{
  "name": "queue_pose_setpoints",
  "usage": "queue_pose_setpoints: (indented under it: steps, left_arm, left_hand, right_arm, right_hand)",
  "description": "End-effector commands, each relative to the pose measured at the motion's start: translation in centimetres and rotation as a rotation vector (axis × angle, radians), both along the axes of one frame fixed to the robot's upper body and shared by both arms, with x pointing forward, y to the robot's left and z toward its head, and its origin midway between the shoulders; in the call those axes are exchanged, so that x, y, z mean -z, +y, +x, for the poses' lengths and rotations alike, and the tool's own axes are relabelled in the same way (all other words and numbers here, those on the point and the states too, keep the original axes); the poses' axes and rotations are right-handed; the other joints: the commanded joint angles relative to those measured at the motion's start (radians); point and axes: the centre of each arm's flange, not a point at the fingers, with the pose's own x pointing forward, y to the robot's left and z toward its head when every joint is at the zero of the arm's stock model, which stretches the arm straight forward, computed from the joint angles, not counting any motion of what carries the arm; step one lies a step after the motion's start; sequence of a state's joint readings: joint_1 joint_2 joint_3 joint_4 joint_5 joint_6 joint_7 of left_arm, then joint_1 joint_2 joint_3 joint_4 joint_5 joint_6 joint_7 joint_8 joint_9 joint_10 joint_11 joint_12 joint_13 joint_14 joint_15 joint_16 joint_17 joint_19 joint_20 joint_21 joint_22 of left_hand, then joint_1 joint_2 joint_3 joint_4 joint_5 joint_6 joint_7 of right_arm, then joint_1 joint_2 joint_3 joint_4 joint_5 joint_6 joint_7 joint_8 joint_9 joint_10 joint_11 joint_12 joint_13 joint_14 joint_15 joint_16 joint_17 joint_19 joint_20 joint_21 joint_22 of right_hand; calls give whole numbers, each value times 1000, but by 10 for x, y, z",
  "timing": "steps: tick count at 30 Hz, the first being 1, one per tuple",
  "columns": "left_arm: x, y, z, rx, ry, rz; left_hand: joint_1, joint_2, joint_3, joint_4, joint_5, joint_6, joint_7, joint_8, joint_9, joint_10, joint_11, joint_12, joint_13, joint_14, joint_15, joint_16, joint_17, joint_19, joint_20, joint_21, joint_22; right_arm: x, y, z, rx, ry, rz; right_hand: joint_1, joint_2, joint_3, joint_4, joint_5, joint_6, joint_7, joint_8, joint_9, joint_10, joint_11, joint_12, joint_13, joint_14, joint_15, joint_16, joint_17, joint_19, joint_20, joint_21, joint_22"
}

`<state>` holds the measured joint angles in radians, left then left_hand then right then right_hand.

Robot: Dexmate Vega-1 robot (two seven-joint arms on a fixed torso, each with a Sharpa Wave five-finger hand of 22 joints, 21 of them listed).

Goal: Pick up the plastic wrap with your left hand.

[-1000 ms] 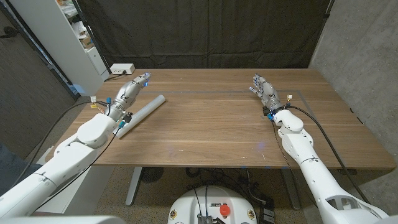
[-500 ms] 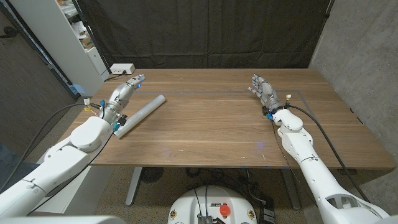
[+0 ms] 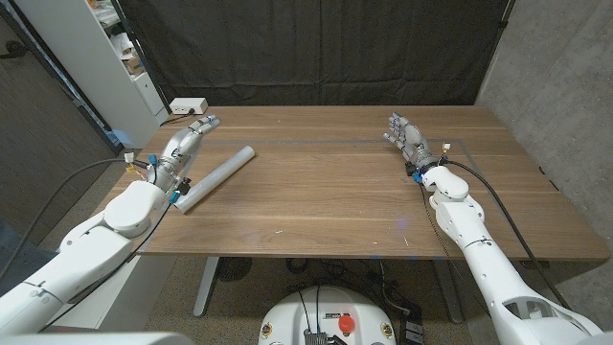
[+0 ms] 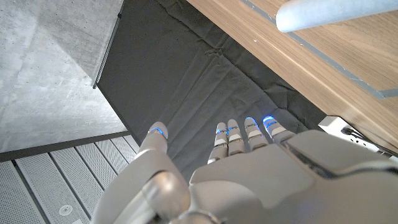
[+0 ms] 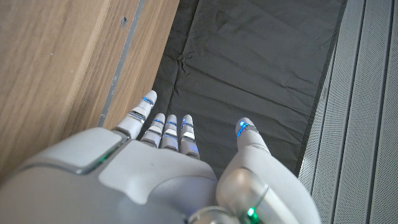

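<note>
The plastic wrap (image 3: pixel 214 178) is a long pale grey roll lying slantwise on the wooden table (image 3: pixel 326 192) at its left side; one end of the roll (image 4: pixel 333 12) shows in the left wrist view. My left hand (image 3: pixel 182 146) is just left of the roll, apart from it, fingers stretched out and holding nothing. In the left wrist view the left hand (image 4: pixel 249 174) has its fingers straight, with the thumb apart from the rest. My right hand (image 3: pixel 408 140) stands at the table's right side with fingers spread, far from the roll. The right hand (image 5: pixel 155 168) grips nothing.
A white shelf unit (image 3: pixel 105 57) stands off the table's back left corner, and a white power strip (image 3: pixel 187 105) lies at the back left edge. A black curtain (image 3: pixel 316 48) hangs behind the table. A concrete wall (image 3: pixel 556 86) rises to the right.
My left hand has drifted left and a little outward, away from the roll. The roll and the right hand have stayed put.
</note>
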<state>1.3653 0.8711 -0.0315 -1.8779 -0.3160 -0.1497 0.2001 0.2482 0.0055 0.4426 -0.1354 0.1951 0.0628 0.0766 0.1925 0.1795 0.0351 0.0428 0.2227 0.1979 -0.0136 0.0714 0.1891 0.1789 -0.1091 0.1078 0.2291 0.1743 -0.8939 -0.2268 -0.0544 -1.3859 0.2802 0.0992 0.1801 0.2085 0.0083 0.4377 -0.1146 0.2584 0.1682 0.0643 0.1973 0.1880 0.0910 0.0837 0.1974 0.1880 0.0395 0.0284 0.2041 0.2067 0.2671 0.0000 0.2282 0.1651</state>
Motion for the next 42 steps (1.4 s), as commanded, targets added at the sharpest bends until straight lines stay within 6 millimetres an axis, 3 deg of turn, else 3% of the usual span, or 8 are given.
queue_pose_setpoints:
  steps: [1, 13, 42]
  left_arm:
    - [1, 1, -1, -24, -21, -10]
    - [-3, 1, -12, -112, -46, 50]
    - [4, 4, -12, -221, -47, 139]
  left_hand:
    - [13, 2, 3, -8, -2, 9, 6, 5, 1, 9, -2, 4, 1, 8, 1, 7, 2, 3, 6, -2, 6]
    - [26, 3, 6, -14, -2, 17, 4, 8, 1, 15, -2, 6, 1, 12, 0, 7, 2, 5, 5, -4, 6]
    - [51, 2, 11, -22, -1, 26, -5, 8, 2, 16, -3, 4, 2, 16, -3, 5, 2, 9, 9, -10, 6]
  right_arm:
    - [0, 1, 1, -6, 4, 0]
    - [0, 2, 1, -5, -2, 4]
    - [1, 3, -3, 3, -13, 12]
  right_hand:
    - [4, 7, 3, -2, 6, 9, -1, 2, 4, 4, -2, 1, 5, 8, 0, 5, 4, 14, -1, -3, 6]
    - [4, 7, 2, -3, 6, 10, -2, 2, 4, 4, -5, 0, 5, 8, 1, 5, 4, 16, 0, -6, 6]
    - [4, 7, 2, -5, 6, 9, -2, 1, 4, 5, -4, 1, 5, 10, 1, 4, 3, 18, 1, -12, 6]
